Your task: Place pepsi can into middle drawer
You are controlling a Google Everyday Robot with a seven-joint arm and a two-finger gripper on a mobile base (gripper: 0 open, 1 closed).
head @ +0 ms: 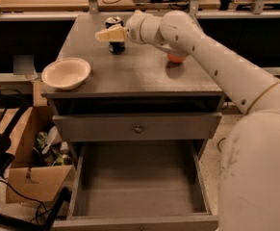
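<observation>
Gripper (107, 34) at pepsi can (116, 47) on cabinet top (144, 76), jaws open, middle drawer (139, 186) pulled open, bowl (66, 72) at edge

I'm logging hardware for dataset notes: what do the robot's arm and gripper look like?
The arm is a chain of smooth, rounded white shells with small dark dots and a thin tan seam ring; no loose cables show on it. The gripper, up at the pepsi can, is a pale cream-yellow wedge.
</observation>
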